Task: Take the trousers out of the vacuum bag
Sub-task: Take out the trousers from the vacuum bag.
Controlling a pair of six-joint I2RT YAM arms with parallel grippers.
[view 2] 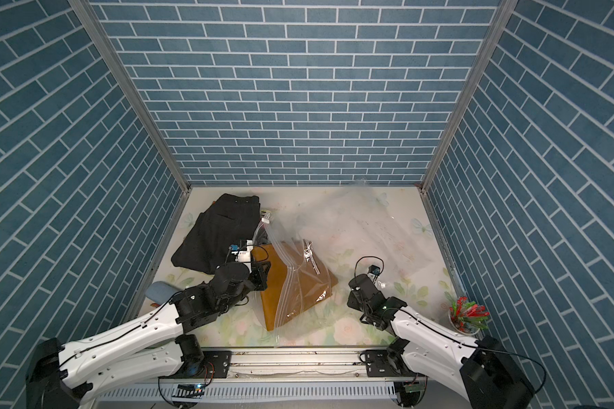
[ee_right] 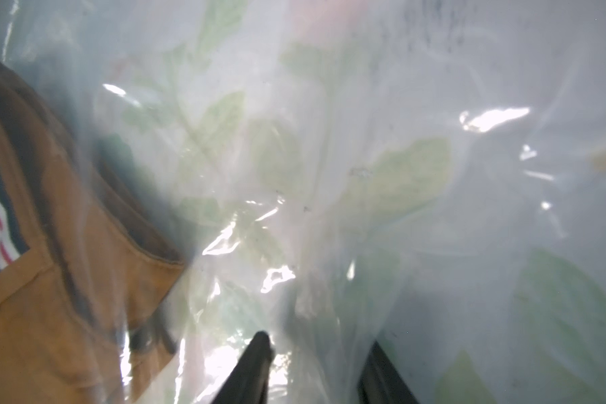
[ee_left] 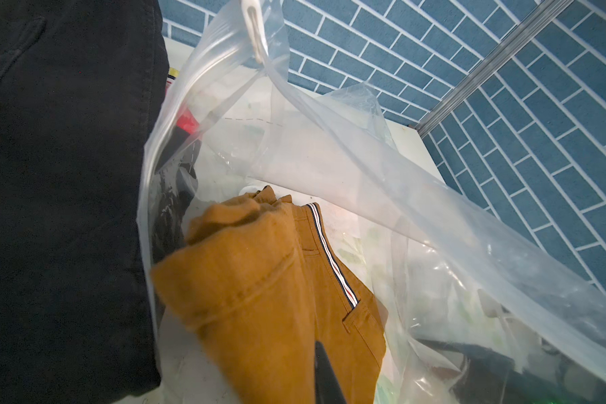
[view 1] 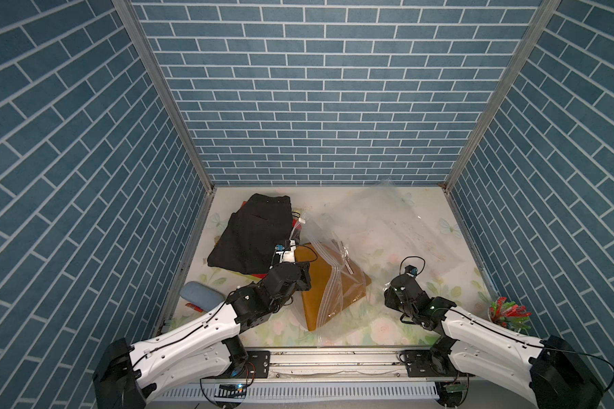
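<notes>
One pair, ochre trousers [view 1: 311, 304], half inside bag [view 1: 387, 230] (mouth toward left arm). Left tool [view 1: 303, 279] clamped on their edge; right tool [ee_right: 317, 353] apart, astride film. Pin bag, then draw cloth out low.

No readable text or labels anywhere.

Folded ochre-brown cloth trousers [view 1: 316, 279] carry a white, navy and red striped band [ee_left: 333, 259]. The crinkly plastic vacuum bag [view 1: 387, 226] is transparent. Folded black cloth trousers [view 1: 252, 233] lie on the pale floral-printed tabletop [view 1: 369, 329]; blue brick-patterned walls [view 1: 316, 88].
</notes>
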